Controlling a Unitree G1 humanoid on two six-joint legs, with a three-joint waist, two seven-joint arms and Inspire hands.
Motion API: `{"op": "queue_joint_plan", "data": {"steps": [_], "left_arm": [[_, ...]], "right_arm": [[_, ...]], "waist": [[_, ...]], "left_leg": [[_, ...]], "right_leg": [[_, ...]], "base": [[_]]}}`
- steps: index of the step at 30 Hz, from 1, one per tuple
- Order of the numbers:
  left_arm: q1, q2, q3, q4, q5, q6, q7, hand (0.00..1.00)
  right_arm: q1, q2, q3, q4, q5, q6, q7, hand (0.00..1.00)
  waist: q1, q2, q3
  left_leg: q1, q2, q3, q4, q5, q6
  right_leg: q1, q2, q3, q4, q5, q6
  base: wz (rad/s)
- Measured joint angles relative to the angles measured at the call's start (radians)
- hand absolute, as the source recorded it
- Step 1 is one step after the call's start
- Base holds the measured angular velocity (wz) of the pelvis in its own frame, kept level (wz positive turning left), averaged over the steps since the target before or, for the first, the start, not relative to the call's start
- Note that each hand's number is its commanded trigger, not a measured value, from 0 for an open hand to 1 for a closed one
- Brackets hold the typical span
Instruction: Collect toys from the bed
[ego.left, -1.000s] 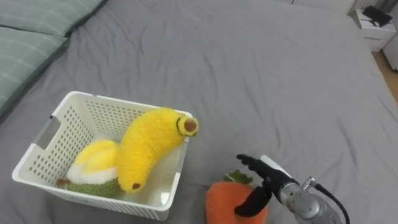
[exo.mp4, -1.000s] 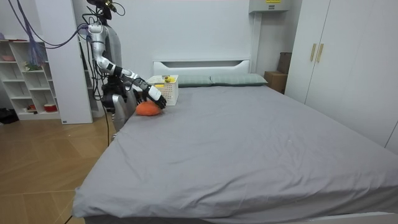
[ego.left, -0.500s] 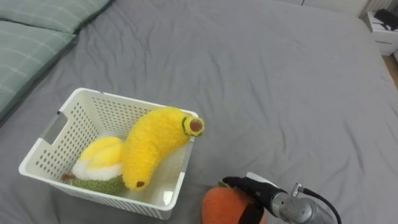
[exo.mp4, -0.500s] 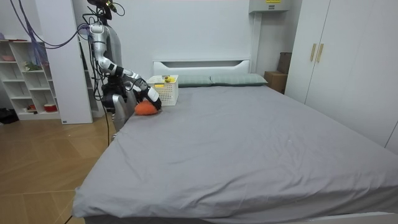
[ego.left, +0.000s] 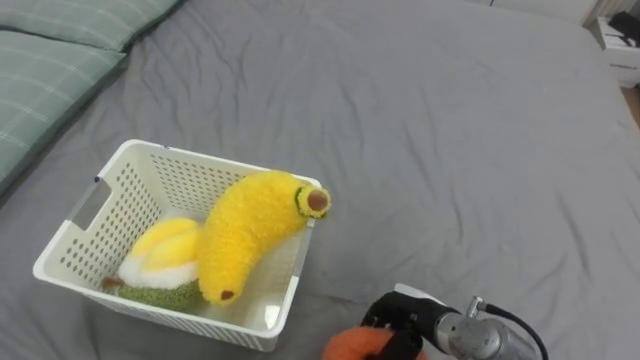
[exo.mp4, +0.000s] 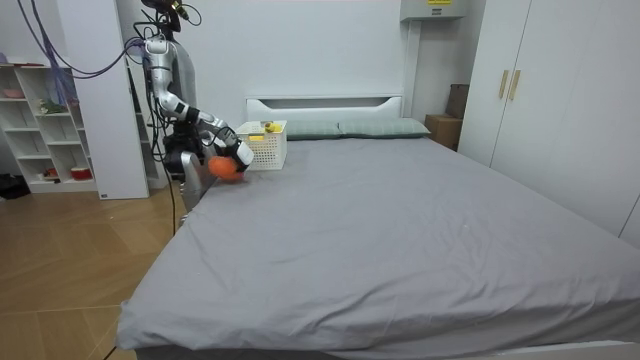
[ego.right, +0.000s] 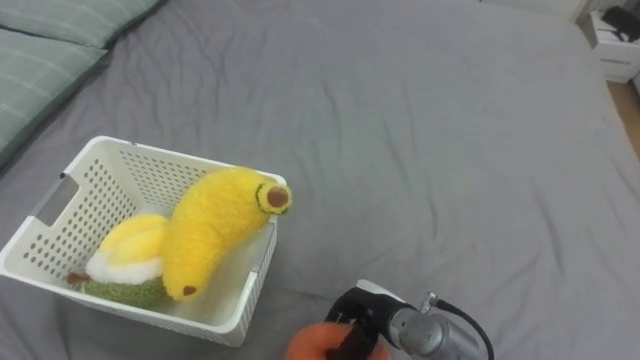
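R hand (ego.left: 398, 322), bottom centre-right of frame: fingers curled over orange plush toy (ego.left: 350, 347), grasping it. Room view: toy looks raised just off grey bed (ego.left: 450, 150). White perforated plastic basket (ego.left: 170, 180) sits lower left, near the hand, so your carry is short. Yellow plush banana (ego.left: 250, 225) leans out over its rim; yellow-white-green plush (ego.left: 160, 255) beside it inside. Forearm enters from lower right corner, hand pointing left twd basket.

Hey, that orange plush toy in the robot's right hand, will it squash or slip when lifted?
Probably soft and light: the orange plush toy looks fuzzy and rounded, and the right hand curls round it. Slipping seems unlikely, since fuzzy cloth tends to grip. Set down, its rounded body might roll a little.
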Motion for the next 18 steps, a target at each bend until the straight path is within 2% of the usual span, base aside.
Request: {"op": "queue_joint_plan", "data": {"steps": [7,10,14,17,18], "left_arm": [[0.000,0.000,0.005,0.001,0.004,-0.001,-0.003,0.00],[0.002,0.000,0.021,0.002,0.010,-0.008,0.002,0.00],[0.007,0.003,0.047,0.000,0.043,-0.008,0.002,0.00],[0.012,0.004,0.049,0.003,0.046,-0.009,0.002,0.00],[0.011,0.005,0.049,0.004,0.049,-0.010,0.003,0.00]], "right_arm": [[-0.003,-0.007,-0.014,-0.011,-0.025,-0.001,-0.004,1.00],[-0.003,-0.009,-0.056,-0.044,-0.028,-0.001,-0.019,1.00],[-0.003,-0.028,-0.128,-0.198,-0.032,-0.003,-0.042,1.00],[-0.020,-0.050,-0.178,-0.240,0.004,-0.027,-0.072,1.00],[-0.027,-0.055,-0.201,-0.240,0.012,-0.030,-0.082,1.00]], "waist": [[-0.001,-0.003,0.0007],[-0.007,-0.008,0.0014],[-0.021,-0.010,0.0028],[-0.035,-0.010,0.0037],[-0.034,-0.010,0.0072]], "left_leg": [[-0.002,-0.001,0.003,-0.001,0.000,0.000],[0.001,-0.001,0.003,-0.001,0.000,0.000],[0.003,-0.001,0.004,0.000,0.000,0.000],[0.008,-0.001,0.003,0.001,0.000,0.000],[0.013,-0.001,0.002,-0.001,0.000,0.000]], "right_leg": [[-0.001,-0.001,0.010,0.001,0.000,0.000],[0.000,-0.001,0.011,0.002,0.000,0.000],[0.000,0.000,0.014,0.001,0.000,0.000],[0.008,-0.001,0.012,0.001,0.000,0.000],[0.014,-0.001,0.012,0.000,0.000,0.000]], "base": [[0.00],[0.00],[0.00],[0.00],[0.00]]}}
